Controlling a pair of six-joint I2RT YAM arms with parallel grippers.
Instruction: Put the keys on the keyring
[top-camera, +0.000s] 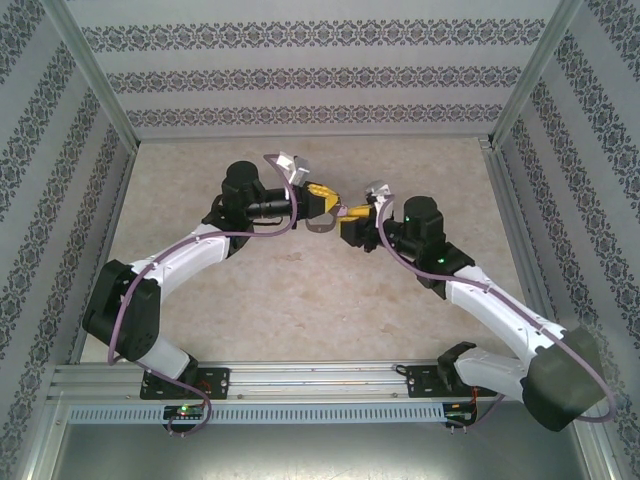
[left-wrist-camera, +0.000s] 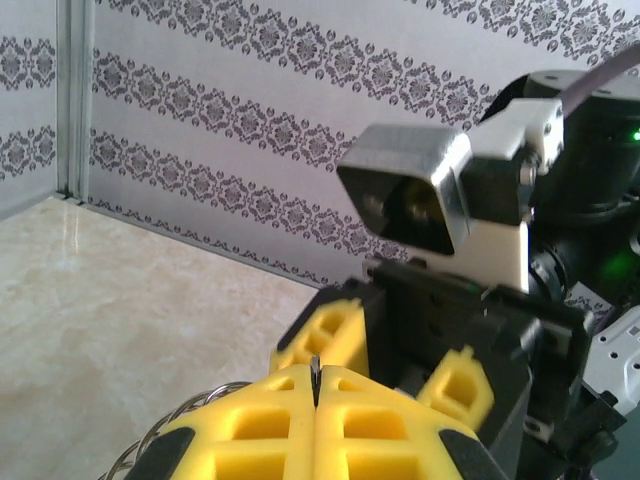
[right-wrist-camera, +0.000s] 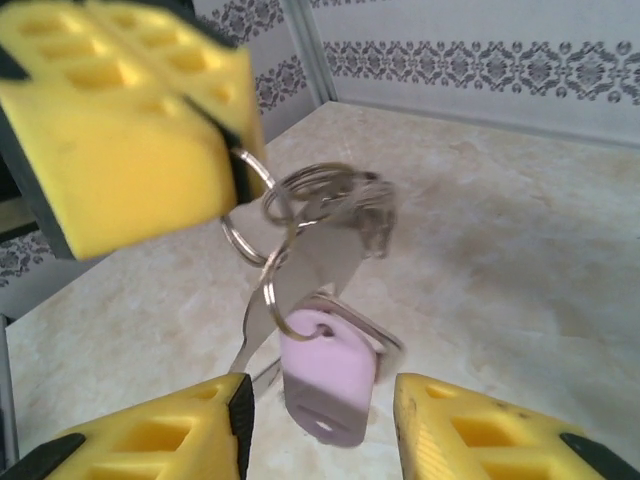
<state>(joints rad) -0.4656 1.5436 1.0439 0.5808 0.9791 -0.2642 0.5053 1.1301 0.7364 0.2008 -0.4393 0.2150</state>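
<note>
Keyring (right-wrist-camera: 300, 215), clamped in left gripper (left-wrist-camera: 315, 385), dangles the key (right-wrist-camera: 322, 375) between right gripper's (right-wrist-camera: 318, 405) parted fingers; closing off-centre could knock it aside.

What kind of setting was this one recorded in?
Most likely a purpose-built tabletop robot cell, not a real room: damask-patterned panels wall in three sides, held by aluminium posts, around a marble-look tabletop, with the left arm and right arm bolted to a metal rail at the near edge.
</note>
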